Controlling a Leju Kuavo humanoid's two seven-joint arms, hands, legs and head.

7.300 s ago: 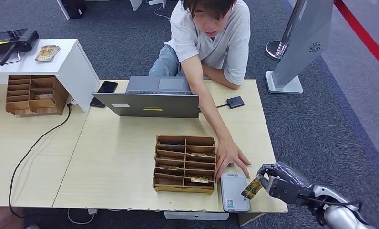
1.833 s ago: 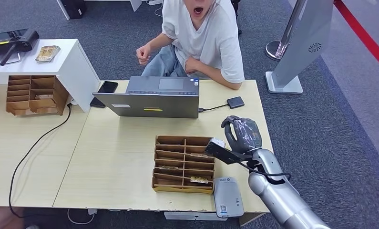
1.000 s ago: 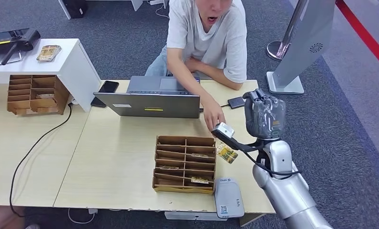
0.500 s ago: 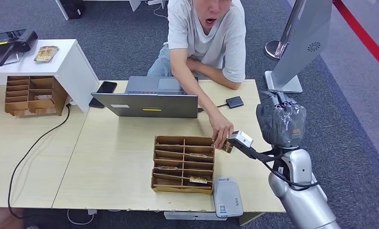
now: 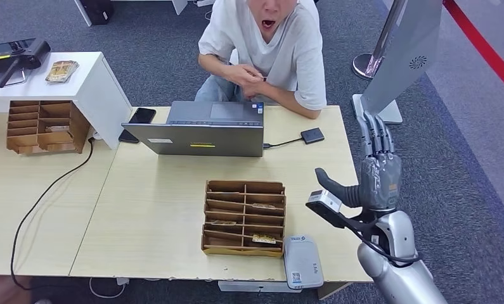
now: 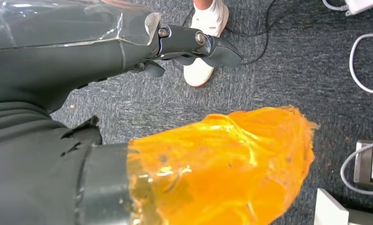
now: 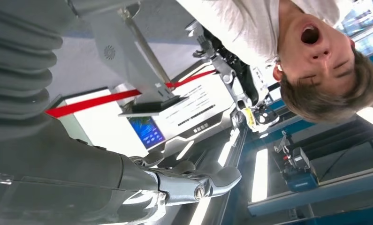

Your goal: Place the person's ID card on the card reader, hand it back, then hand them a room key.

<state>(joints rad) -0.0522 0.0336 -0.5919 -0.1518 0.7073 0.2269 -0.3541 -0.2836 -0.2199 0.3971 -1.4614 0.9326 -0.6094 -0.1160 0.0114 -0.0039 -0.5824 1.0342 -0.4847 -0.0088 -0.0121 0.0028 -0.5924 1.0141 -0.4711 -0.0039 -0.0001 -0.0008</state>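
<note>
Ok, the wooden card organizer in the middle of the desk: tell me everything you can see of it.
The card organizer is a flat brown tray that looks like thin wood or cardboard, split into two columns of shallow slots. It lies on the light wooden desk, near the front edge, in front of the laptop. A few slots hold cards; others look empty. The white card reader sits close to its front right corner. The right hand stands raised off to its right, apart from it.

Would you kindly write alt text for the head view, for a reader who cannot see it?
The robot's right hand is raised, empty, fingers straight, beside a wooden desk. Across it a seated person holds a small card. A card organizer, card reader and laptop rest on the desk.
</note>
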